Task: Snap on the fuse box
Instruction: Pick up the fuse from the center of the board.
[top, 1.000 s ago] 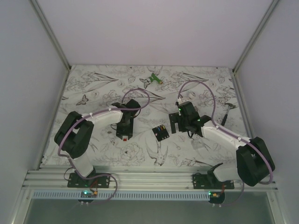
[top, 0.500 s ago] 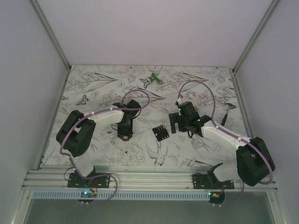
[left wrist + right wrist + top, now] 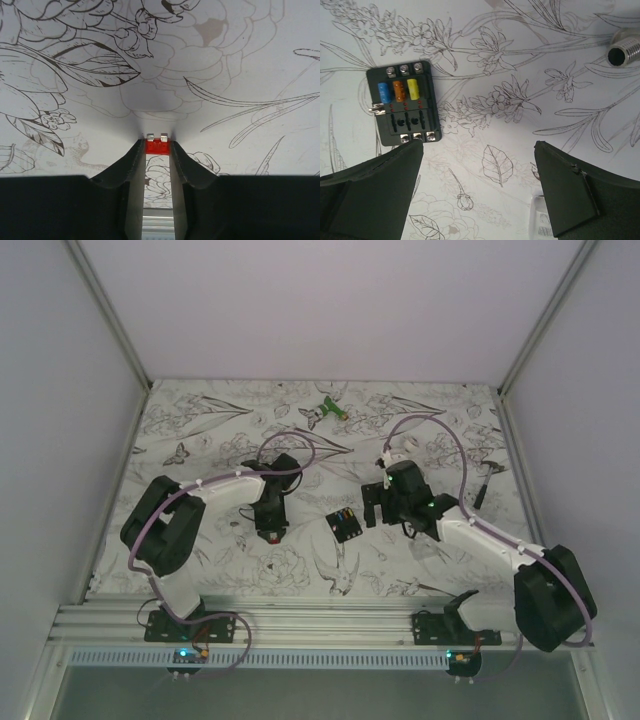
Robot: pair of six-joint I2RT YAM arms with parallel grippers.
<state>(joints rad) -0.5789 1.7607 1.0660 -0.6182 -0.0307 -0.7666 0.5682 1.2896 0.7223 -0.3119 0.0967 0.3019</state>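
My right claw (image 3: 479,150) is open as wide as it goes and holds nothing. The flat black plastic fuse box (image 3: 404,102) lies on the flowery table cloth (image 3: 520,75), just past the tip of one finger (image 3: 380,185). It is off to the side of the gap, not inside it. I can see a blue, an orange and a yellow fuse in a row on it, with three dark slots next to them.

From above, the fuse box sits between my two claws, nearer the right one. My left claw (image 3: 157,145) is almost closed. Its two tips press on both sides of a small red plastic fuse with two silver legs (image 3: 157,145). The red fuse is right down at the cloth.

Since a second ago, the fuse box has not moved. My right arm's big elbow has dropped lower and further right. My left arm's elbow has shifted a little too, and the left claw stays over the same spot.

The fuse box is well away from every table edge. There is bare cloth in front of it, toward the metal rail (image 3: 320,620). A green-and-white object (image 3: 325,410) lies far off near the back edge. A shiny metal tube end (image 3: 622,54) lies well apart from the fuse box.
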